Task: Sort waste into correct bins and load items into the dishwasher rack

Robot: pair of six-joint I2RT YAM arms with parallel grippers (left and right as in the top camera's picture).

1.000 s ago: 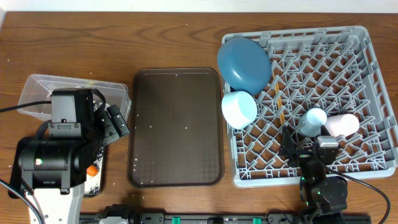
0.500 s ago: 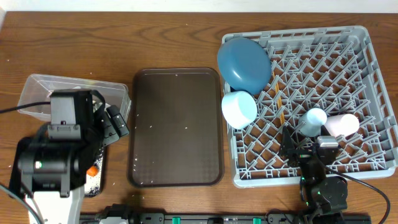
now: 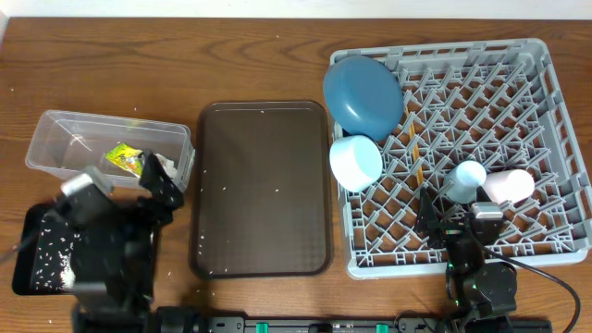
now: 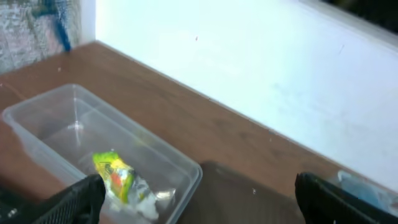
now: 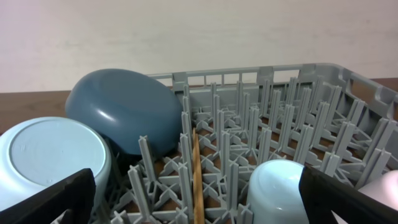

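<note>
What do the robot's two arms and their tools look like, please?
Both arms are black and blocky. The right arm carries a small silver block, green lights and a thin black cable curving away. The left arm is blurred, with a pale grey patch. The left tool's fingers and right tool's fingers are matte black.

Dark brown serving tray (image 3: 262, 190) lies flat at mid-table (its long side running front to back), on the wood-grained table (image 3: 250, 55), with a pale wall (image 4: 249, 56) behind.
</note>
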